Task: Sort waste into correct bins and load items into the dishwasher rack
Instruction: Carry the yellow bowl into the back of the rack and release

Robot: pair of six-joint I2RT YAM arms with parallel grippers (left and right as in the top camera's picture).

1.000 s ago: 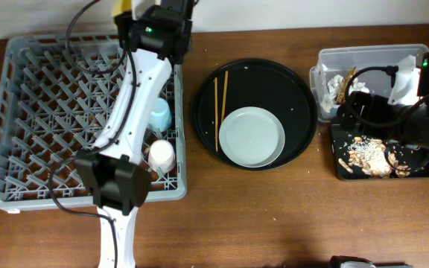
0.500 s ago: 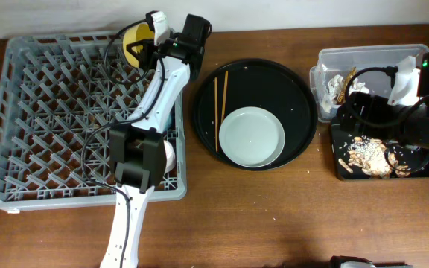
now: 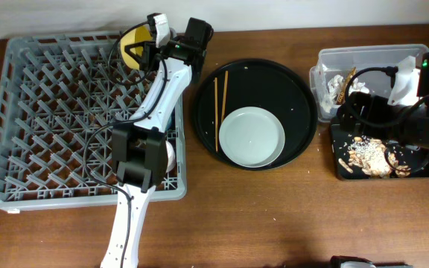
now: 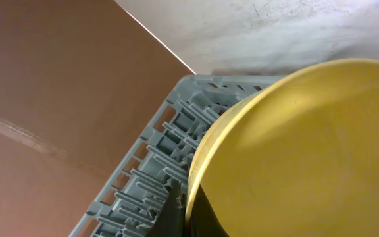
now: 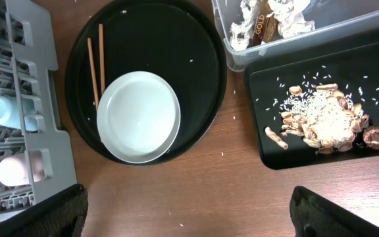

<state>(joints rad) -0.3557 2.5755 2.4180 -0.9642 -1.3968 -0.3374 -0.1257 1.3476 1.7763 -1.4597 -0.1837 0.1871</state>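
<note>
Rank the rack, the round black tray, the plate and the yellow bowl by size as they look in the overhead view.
1. rack, largest
2. round black tray
3. plate
4. yellow bowl, smallest as seen; it stands on edge and the arm hides part of it, so its rank against the plate is unsure.

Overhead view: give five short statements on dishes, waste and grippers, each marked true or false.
The left gripper is shut on the yellow bowl at the dishwasher rack's edge. True.
The chopsticks lie in the rack. False: on the round black tray, beside the plate.
The food scraps are in the clear tub. False: on the shallow black tray.
The light blue cup and pink-white cup are in the rack. True.
The right gripper is shut. False: it is open, empty.
</note>
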